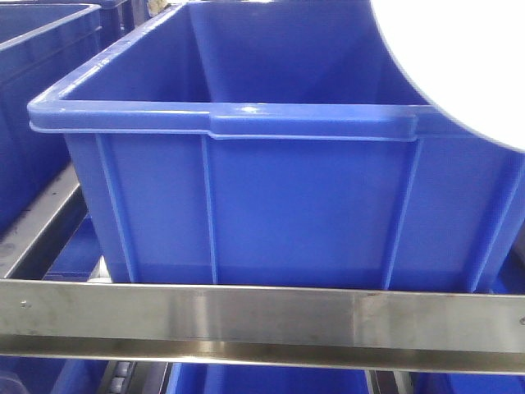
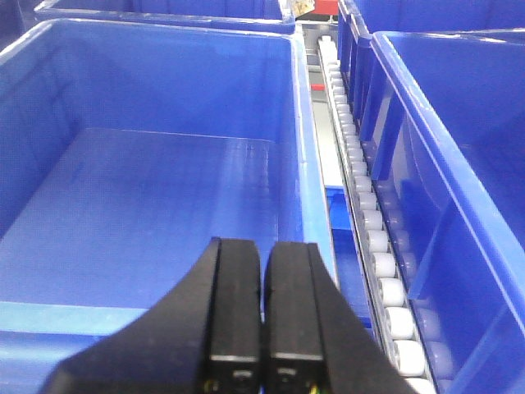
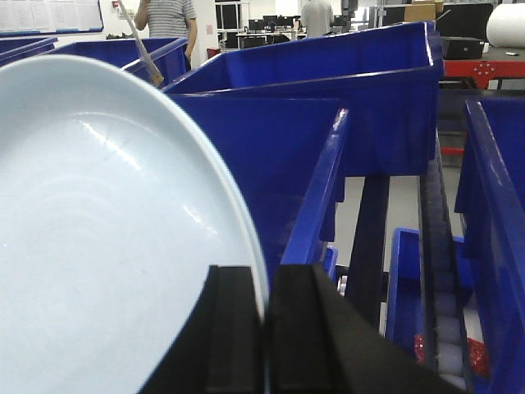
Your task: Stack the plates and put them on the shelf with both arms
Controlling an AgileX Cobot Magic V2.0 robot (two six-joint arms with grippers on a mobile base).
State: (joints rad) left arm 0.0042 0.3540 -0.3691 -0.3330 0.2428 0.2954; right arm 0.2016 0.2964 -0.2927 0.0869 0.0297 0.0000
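Observation:
A white plate (image 3: pixel 107 246) fills the left of the right wrist view, held on edge. My right gripper (image 3: pixel 265 287) is shut on its rim, one black finger on each side. Only one plate is in the grip. The plate also shows as a white curved shape at the top right of the front view (image 1: pixel 459 57), above a blue crate (image 1: pixel 271 164). My left gripper (image 2: pixel 264 263) is shut and empty, over the near wall of a blue crate (image 2: pixel 148 189). The shelf's steel front rail (image 1: pixel 262 316) runs below the crate.
Several blue crates stand on the shelf, left (image 1: pixel 33 98) and right (image 2: pixel 459 164) of the middle one. A track of white rollers (image 2: pixel 369 222) runs between crates. More crates (image 3: pixel 328 90) and two people (image 3: pixel 168 16) are in the background.

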